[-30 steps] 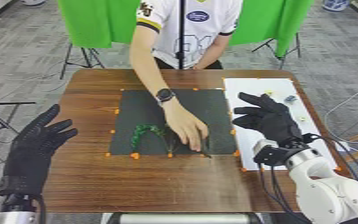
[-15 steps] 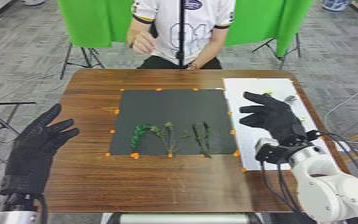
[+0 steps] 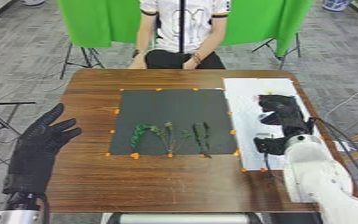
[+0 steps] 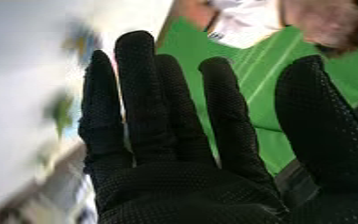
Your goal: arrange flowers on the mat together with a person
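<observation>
Right hand in black perforated fabric glove, palm and fingers in full view. Fingers straight, thumb well apart from them. Bright green cloth behind, showing through gap between thumb and fingers. Past fingers on side away from thumb: smooth white flat surface. Small blue-and-yellow blob near fingertips, soft green blob close by. Could be flowers, honestly too blurry to swear to.
</observation>
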